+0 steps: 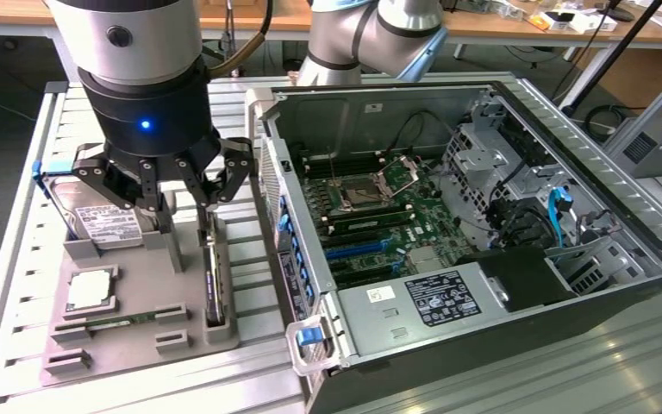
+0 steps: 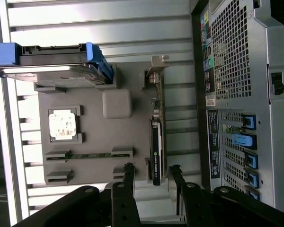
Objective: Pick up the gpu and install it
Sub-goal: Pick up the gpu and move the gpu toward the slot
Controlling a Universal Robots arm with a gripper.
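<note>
Pincer (image 2: pixel 152 166) part open, empty, over gpu (image 2: pixel 156 142) standing edge-on at tray (image 2: pixel 92 137) edge nearest case (image 2: pixel 232 56); best descend straight, centred over its thin edge.

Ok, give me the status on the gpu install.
Done: nothing visible yet. In hand: the jaws hang open over the gpu, which stands edge-on in the gray tray, ungripped. Left: the lift and the seating in the open computer case.

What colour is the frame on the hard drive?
Blue. The frame on the hard drive shows best in the wrist view.
</note>
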